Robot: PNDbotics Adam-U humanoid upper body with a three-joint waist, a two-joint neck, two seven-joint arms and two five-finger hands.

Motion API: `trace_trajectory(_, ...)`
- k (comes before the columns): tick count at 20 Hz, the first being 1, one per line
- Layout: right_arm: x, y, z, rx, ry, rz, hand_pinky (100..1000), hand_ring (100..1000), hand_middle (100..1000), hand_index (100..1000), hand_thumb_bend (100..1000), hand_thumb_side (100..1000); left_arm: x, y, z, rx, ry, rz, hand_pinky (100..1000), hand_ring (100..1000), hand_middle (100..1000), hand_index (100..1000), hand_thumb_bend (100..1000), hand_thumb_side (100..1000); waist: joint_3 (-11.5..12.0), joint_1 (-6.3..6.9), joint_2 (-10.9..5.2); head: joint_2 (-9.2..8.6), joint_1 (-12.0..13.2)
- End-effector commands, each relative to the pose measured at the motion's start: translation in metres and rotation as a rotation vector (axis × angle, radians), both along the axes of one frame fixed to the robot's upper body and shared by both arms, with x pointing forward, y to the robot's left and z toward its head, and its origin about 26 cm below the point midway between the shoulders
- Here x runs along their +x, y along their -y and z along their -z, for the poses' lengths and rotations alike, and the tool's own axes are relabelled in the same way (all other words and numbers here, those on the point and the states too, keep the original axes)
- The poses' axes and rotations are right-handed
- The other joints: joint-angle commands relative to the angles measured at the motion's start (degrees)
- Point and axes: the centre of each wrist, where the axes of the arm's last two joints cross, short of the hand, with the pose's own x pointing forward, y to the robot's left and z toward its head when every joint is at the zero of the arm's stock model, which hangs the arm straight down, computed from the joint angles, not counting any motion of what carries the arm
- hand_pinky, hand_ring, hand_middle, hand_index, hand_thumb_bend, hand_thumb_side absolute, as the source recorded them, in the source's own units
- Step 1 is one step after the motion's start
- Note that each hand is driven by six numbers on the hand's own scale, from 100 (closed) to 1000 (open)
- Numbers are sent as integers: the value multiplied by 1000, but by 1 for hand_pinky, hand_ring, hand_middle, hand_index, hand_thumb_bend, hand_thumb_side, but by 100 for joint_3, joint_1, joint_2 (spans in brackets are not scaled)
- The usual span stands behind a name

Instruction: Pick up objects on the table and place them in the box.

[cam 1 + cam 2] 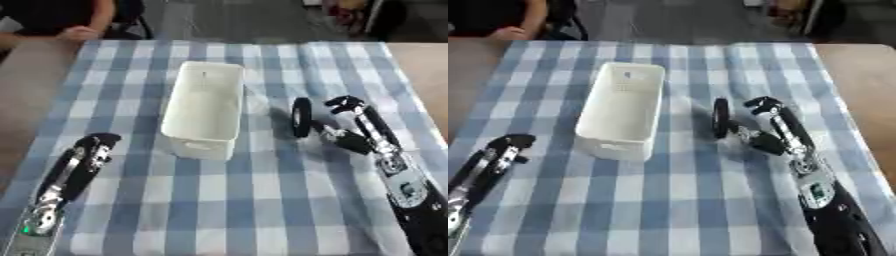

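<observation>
Black disc-shaped object [301,117] standing upright beside open right hand [350,131], just right of white plastic box [203,109] on blue-checked tablecloth [262,200]. Left hand [83,162] resting lower left, fingers curled, holding nothing.

No text, label, brand, number or sign can be read anywhere. The white box [203,107] carries only a small dark mark on its inner wall at 12 o'clock, too blurred to make out. The checked cloth [262,210] on the tabletop shows only blue and white squares, no writing.
</observation>
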Motion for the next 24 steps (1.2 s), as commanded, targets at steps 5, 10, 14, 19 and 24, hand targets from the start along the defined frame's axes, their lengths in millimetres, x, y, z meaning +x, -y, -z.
trace_trajectory(5, 10, -7, -11, -24, 29, -30, 930, 732, 768, 787, 606, 699, 3, 0, -7, 14, 19, 10, 681, 792, 803, 806, 1000, 1000, 25, 5, -79, 5, -60)
trace_trajectory(10, 13, -11, -9, -36, 20, -43, 931, 733, 768, 787, 606, 698, 3, 0, -7, 14, 19, 12, 681, 792, 802, 806, 1000, 1000, 46, 0, -76, 5, -71)
trace_trajectory(14, 16, -14, -7, -45, 13, -53, 932, 734, 769, 784, 606, 697, 4, 0, -7, 15, 20, 15, 681, 792, 802, 806, 1000, 1000, 57, -4, -72, 5, -85)
trace_trajectory(19, 18, -17, -6, -51, 7, -64, 932, 734, 775, 781, 606, 695, 4, 1, -7, 15, 20, 16, 681, 793, 803, 807, 1000, 1000, 67, -4, -64, 5, -92)
trace_trajectory(24, 19, -19, -4, -59, 1, -73, 932, 735, 777, 779, 606, 694, 4, 1, -7, 15, 20, 17, 681, 793, 802, 806, 1000, 1000, 78, -6, -62, 5, -99)
